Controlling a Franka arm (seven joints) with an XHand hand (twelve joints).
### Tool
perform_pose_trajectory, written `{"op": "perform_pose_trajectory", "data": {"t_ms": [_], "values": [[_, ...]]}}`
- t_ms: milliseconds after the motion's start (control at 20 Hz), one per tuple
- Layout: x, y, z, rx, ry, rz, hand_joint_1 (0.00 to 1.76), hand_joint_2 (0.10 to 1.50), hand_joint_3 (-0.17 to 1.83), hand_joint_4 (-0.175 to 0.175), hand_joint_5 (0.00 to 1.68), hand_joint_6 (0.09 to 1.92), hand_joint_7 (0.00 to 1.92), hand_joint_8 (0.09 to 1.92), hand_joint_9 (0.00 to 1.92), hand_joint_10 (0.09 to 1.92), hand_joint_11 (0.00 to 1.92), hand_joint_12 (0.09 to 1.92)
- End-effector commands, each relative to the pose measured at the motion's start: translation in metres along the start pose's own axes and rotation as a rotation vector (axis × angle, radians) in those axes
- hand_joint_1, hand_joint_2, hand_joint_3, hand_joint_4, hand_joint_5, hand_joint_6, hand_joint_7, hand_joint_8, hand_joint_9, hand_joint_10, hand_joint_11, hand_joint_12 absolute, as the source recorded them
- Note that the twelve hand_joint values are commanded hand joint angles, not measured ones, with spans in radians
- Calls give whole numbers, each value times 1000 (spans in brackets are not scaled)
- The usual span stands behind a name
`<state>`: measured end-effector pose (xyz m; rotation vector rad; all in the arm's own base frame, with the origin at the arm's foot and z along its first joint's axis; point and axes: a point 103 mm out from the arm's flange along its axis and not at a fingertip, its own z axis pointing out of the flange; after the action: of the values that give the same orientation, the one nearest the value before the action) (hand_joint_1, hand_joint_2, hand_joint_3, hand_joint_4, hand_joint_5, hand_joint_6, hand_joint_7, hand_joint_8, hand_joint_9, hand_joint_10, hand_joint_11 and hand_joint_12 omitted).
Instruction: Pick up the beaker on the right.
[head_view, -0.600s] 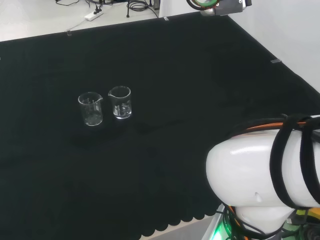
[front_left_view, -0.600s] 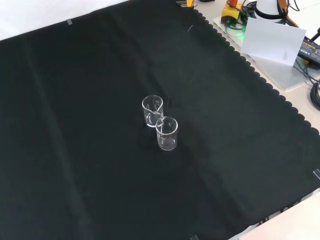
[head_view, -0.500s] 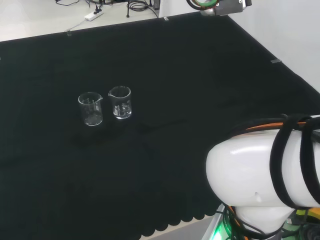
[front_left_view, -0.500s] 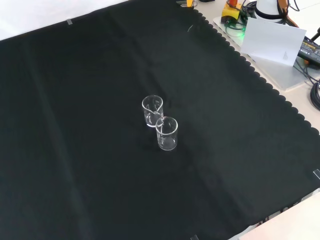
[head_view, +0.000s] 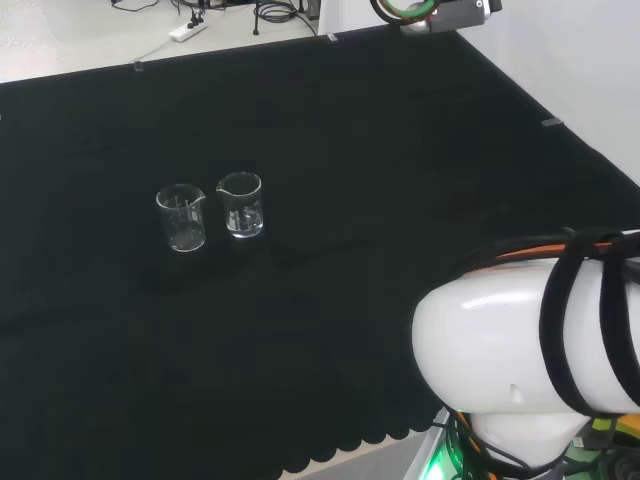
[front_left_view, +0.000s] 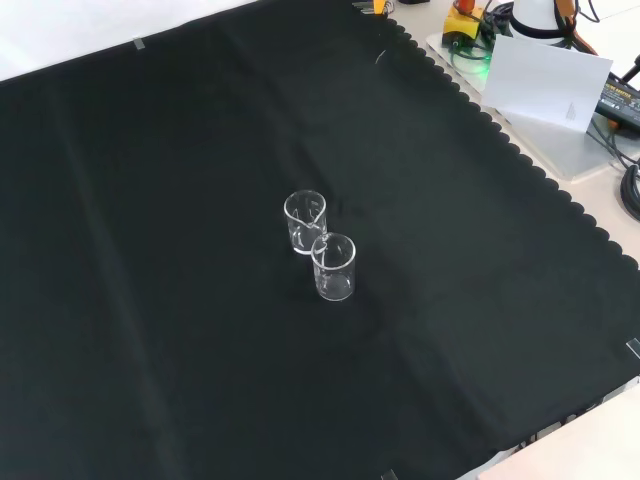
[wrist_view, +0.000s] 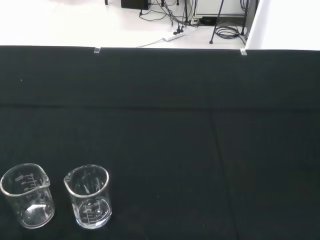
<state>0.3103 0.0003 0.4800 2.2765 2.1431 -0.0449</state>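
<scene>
Two clear glass beakers stand upright and close together on the black cloth. In the head view one beaker is at the right of the pair and the other beaker at its left. In the front view the first beaker stands farther off and the second beaker nearer, almost touching. The wrist view has both from some way off, one beaker beside the other beaker. The first beaker holds a little clear liquid; the second looks empty.
The arm's big white link stands at the head view's lower right. The cloth's scalloped edge runs along the front view's right, with a white sheet, cables and gear on the bench beyond it.
</scene>
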Motion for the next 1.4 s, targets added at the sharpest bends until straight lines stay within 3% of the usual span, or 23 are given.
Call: {"op": "perform_pose_trajectory", "data": {"t_ms": [50, 550, 750, 1000, 1400], "values": [[-4, 8, 13, 25, 7, 14, 177, 1277, 227, -14, 160, 87, 56, 376, 83, 552, 0, 812], [-8, 30, 61, 44, 43, 49, 362, 1161, 179, -19, 153, 87, 73, 387, 110, 581, 0, 887], [-14, 55, 80, 51, 58, 53, 392, 1146, 183, -22, 166, 87, 103, 408, 139, 599, 0, 930], [-23, 104, 109, 1, 106, 13, 423, 1128, 187, -29, 191, 87, 145, 442, 168, 613, 0, 981], [-34, 159, 166, 5, 165, -52, 517, 1070, 234, -43, 276, 87, 217, 567, 299, 666, 0, 1189]]}}
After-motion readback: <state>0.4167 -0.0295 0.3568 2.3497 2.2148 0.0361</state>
